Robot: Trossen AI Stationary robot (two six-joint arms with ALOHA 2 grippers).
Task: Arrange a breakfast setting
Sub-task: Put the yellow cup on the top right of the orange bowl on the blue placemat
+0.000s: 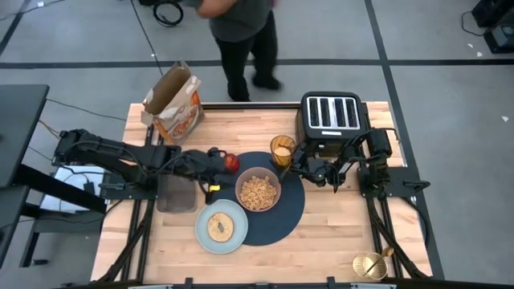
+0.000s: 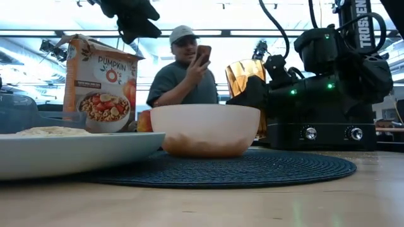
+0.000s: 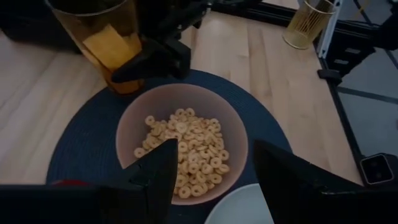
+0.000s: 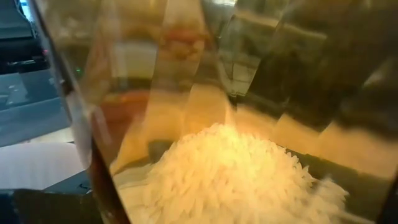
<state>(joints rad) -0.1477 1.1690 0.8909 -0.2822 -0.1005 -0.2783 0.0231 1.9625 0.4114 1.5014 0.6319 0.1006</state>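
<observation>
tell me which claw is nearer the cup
Right. The right claw is around the cup; the left claw hangs across the bowl from it.

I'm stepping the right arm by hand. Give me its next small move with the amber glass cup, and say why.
Probably lower it straight down, then release. The right gripper holds the amber glass cup at the far edge of the round navy placemat, and the low view shows the cup raised above the mat. The translucent pink bowl of cereal sits close by, so avoid drifting toward it.
</observation>
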